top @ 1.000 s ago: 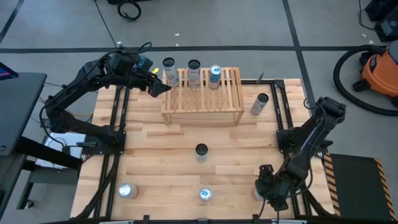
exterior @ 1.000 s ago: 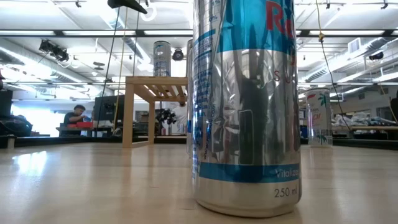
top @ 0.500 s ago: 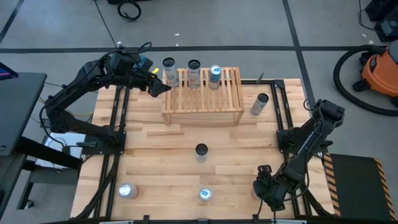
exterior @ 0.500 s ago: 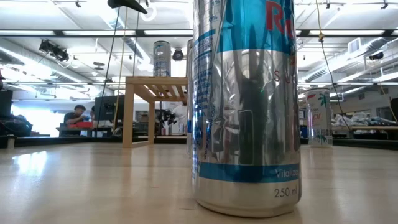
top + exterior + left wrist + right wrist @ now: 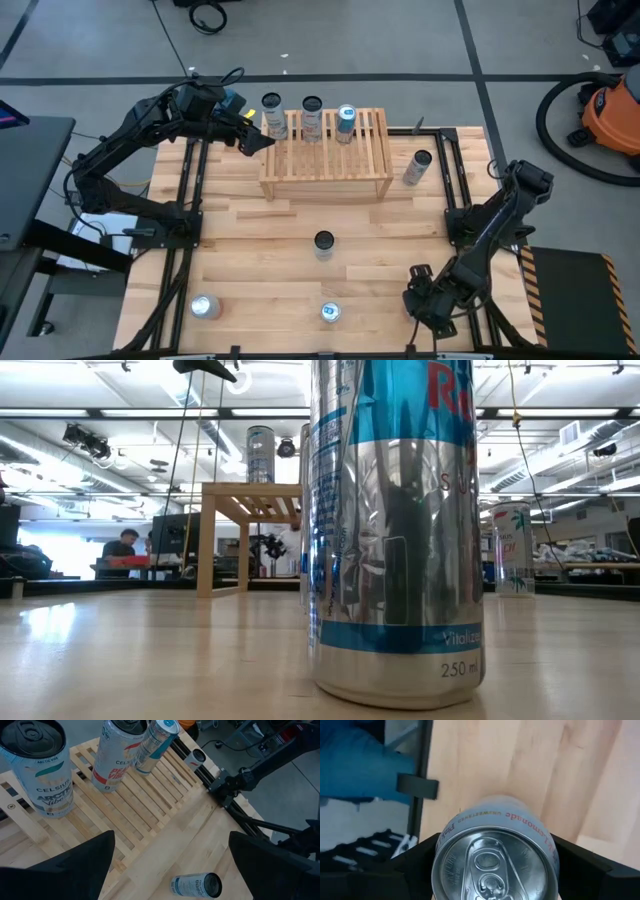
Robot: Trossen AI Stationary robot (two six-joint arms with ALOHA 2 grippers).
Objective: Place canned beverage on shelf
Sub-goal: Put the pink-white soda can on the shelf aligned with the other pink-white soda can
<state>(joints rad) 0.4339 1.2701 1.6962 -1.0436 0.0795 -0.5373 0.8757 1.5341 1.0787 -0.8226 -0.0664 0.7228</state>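
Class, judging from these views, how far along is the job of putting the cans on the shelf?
Done: three cans stand on the shelf.
In hand: the right gripper is around a can at the table's near right corner; not lifted.
Left: four cans, including the middle can, remain on the table. The left gripper waits, open, beside the shelf.

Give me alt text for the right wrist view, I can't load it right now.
A silver lemonade can stands upright, seen from above with its pull tab showing, between the right gripper's two dark fingers, which flank it closely on either side. Behind it is the light wood table, with a black frame rail along its edge.
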